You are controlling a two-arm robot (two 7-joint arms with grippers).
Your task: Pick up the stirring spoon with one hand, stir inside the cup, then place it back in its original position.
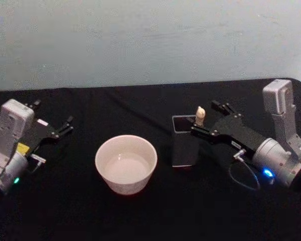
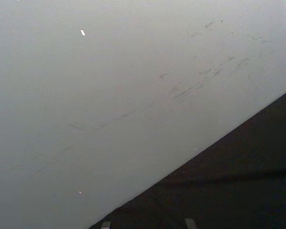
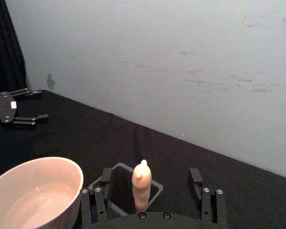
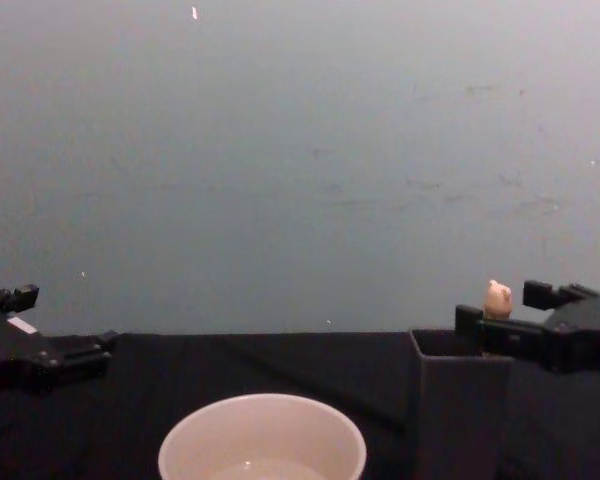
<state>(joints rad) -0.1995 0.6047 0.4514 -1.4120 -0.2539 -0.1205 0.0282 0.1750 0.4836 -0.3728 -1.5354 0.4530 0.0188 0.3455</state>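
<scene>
The stirring spoon stands upright in the dark grey square holder, with only its cream handle and animal-head knob showing above the rim. My right gripper is open, one finger on each side of the knob and not touching it. In the right wrist view the spoon's handle rises from the holder between the fingers. The cream-white cup sits just left of the holder. The chest view shows the knob, the holder and the cup. My left gripper rests open at the far left.
Black cloth covers the table, and a pale wall stands close behind it. Only a narrow strip of cloth separates the cup from the holder. The left gripper lies well clear of the cup.
</scene>
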